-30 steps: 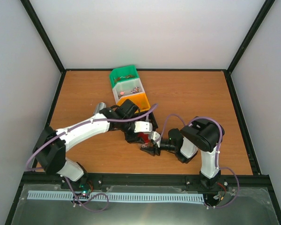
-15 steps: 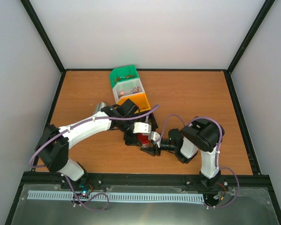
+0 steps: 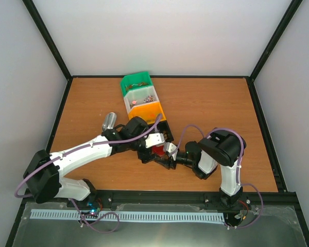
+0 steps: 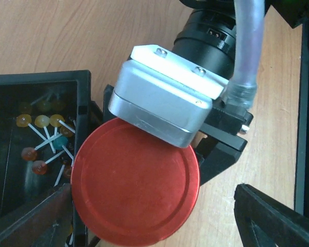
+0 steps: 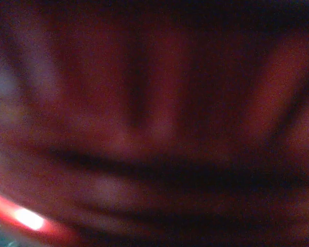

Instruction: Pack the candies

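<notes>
Left gripper (image 4: 153,190) wide open, fingers either side of the red lid (image 4: 135,180). Right gripper (image 3: 165,157) looks clamped on the jar under that lid, mid-worktop toward the near edge; its own camera is just red blur. Candies (image 3: 143,98) in the white bin (image 3: 127,101) toward the far edge, more in the black bin (image 4: 41,81) beside the lid.

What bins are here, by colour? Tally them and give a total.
Green bin: 1
White bin: 1
Orange bin: 1
Black bin: 1
Total: 4
</notes>
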Controlling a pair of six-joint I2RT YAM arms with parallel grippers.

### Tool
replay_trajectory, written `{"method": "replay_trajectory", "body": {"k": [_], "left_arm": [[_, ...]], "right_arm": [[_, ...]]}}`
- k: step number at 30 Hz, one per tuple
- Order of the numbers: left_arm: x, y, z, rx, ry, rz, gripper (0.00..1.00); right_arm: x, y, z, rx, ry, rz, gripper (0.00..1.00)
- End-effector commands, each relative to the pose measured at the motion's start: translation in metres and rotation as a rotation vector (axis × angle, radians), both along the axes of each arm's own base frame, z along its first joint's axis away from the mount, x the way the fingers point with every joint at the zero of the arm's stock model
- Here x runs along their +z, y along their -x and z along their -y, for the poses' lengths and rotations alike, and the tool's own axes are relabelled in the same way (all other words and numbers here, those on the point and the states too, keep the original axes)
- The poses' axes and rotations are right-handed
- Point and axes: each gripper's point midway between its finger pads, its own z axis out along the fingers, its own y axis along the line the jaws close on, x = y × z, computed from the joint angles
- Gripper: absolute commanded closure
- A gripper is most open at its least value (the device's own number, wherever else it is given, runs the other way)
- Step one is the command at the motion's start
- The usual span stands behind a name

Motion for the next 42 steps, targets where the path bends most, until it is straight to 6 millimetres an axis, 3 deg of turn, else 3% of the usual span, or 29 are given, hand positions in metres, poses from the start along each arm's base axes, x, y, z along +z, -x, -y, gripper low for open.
{"method": "replay_trajectory", "body": {"k": [1,12,21,25,31,36,42], "left_arm": [[0.011,-0.007,0.013,0.051,0.06,0.029,0.13],[0.0,-0.013,0.021,0.053,0.031,0.06,0.21],[-0.009,-0.011,0.013,0.032,-0.025,0.08,0.42],[-0.014,-0.002,0.005,-0.034,-0.051,0.075,0.47],[-0.017,0.023,-0.003,-0.359,-0.047,-0.019,0.46],[-0.016,0.013,-0.011,-0.571,-0.128,-0.028,0.45],[0.003,-0.008,0.0,-0.431,-0.071,0.055,0.23]], "right_arm": [[0.011,-0.008,-0.004,-0.026,-0.034,0.062,0.47],[0.01,-0.007,-0.004,-0.025,-0.034,0.06,0.47],[0.013,-0.003,-0.005,0.001,-0.039,0.076,0.47],[0.017,0.009,-0.006,0.063,-0.052,0.084,0.47],[0.022,0.027,-0.007,0.176,-0.061,0.14,0.47],[0.022,0.027,-0.005,0.169,-0.053,0.152,0.47],[0.022,0.012,-0.005,0.087,-0.055,0.102,0.47]]}}
